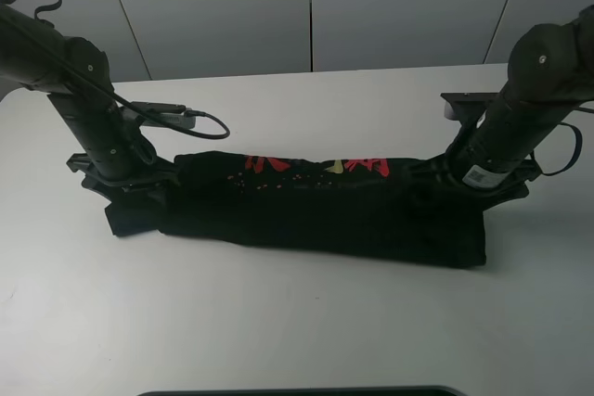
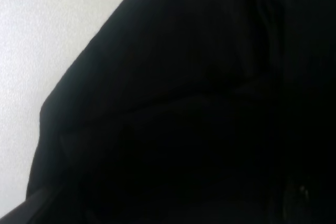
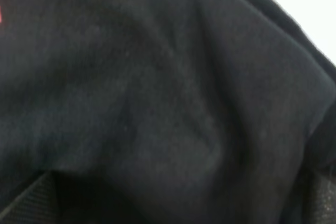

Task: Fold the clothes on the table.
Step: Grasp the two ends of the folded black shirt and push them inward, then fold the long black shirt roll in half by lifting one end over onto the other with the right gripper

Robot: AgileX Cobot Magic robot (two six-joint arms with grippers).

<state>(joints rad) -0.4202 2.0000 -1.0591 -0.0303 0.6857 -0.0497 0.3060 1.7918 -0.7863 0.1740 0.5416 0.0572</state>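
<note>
The black T-shirt lies in the middle of the white counter, folded into one long low band that runs from left to right. The upper layer is turned over toward the front, so only a strip of the red and yellow print shows along the far edge. A small flap of the cloth comes out at the near left corner, and the right end is cut straight. At each end of the band stands one arm. The left end effector is down on the left end of the shirt and the right end effector on the right end, both pressed close to the cloth. Their jaws are spread wide, not closed. Whether a layer of cloth lies between them I cannot tell, because both wrist cameras see almost only black fabric, with a corner of white counter beside it. A black cable makes a loop from the left arm over the counter, behind the shirt. Behind the counter there is a wall of grey panels.
</note>
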